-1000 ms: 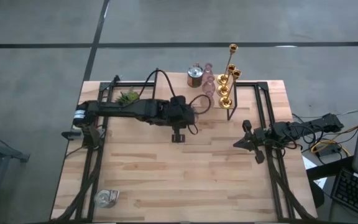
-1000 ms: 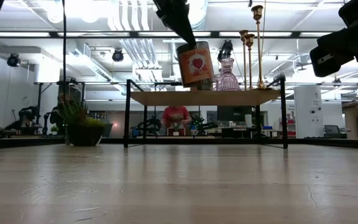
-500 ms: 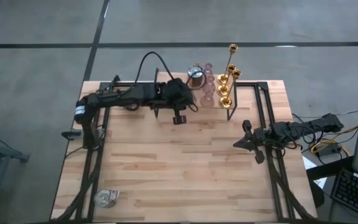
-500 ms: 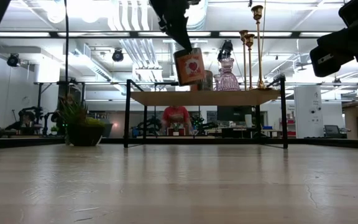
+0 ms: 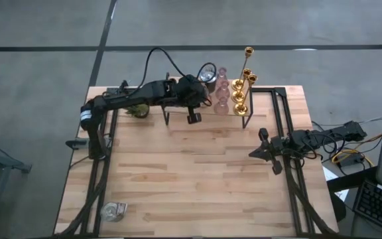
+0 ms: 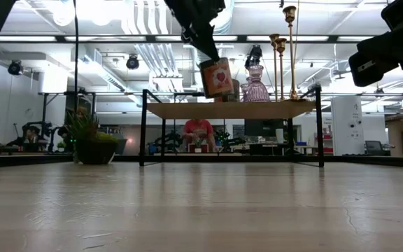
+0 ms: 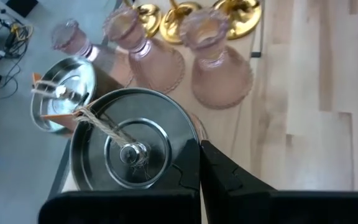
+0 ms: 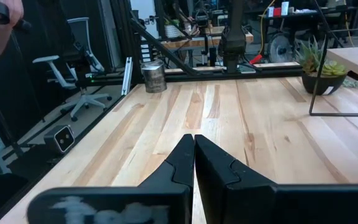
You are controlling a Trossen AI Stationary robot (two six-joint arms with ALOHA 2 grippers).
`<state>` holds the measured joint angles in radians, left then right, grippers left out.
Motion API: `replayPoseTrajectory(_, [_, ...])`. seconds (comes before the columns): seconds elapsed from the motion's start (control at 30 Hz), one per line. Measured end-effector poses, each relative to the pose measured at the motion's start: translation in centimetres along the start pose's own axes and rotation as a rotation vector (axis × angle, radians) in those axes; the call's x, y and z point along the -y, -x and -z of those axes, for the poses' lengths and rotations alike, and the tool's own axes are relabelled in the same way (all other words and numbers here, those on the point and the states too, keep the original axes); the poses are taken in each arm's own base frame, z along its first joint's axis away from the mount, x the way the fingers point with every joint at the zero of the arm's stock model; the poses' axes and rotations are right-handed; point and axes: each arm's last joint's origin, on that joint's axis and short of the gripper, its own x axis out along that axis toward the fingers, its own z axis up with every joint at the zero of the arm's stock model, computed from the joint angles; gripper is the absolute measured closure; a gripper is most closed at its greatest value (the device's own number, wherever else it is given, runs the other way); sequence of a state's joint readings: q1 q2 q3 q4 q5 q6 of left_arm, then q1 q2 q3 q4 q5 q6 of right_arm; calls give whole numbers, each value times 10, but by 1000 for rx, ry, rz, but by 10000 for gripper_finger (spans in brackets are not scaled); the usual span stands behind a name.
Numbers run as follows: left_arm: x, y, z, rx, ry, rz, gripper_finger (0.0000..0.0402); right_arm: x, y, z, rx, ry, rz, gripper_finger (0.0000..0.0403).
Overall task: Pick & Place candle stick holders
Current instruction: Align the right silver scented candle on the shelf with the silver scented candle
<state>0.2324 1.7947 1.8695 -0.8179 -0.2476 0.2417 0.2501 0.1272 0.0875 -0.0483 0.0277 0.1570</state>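
My left gripper [image 5: 201,82] is shut on a squat silvery lidded cup with an orange heart label [image 6: 216,77], above the wooden shelf [image 6: 229,109] at the table's far side. On the shelf stand a second silvery cup [image 7: 63,103], three pink glass holders [image 7: 213,53] and three gold stems [image 6: 285,49]. A third silvery cup [image 5: 113,211] stands at the table's near left corner. My right gripper [image 5: 260,153] is shut and empty at the table's right. My left gripper holds the cup by its top, at the lid's rim [image 7: 191,134]. Both fingers show, meeting at the lid's edge. The fingers slant down from above [image 6: 200,31]. The cup hangs tilted below them, clear of the shelf.
A spiky green potted plant [image 5: 136,107] stands at the far left, beside the shelf's left leg [image 6: 143,126]. Black frame rails [image 5: 289,133] run along both table sides. The table's middle [image 5: 191,179] is bare wood.
My left gripper has carried the labelled cup toward the table's far edge and over the shelf, beside the other silvery cup. The cup stays lifted and tilted in the hold.
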Motion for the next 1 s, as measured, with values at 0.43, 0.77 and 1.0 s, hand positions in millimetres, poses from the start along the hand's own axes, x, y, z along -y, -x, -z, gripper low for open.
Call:
replayPoseTrajectory(0.43, [4, -20, 9, 22, 13, 12, 401, 0, 0, 0, 0, 0, 0, 394])
replayPoseTrajectory(0.77, [3, -26, 7, 93, 19, -22, 401, 0, 0, 0, 0, 0, 0, 394])
replayPoseTrajectory(1.0, [1, -25, 6, 94, 42, -27, 396, 0, 0, 0, 0, 0, 0, 394])
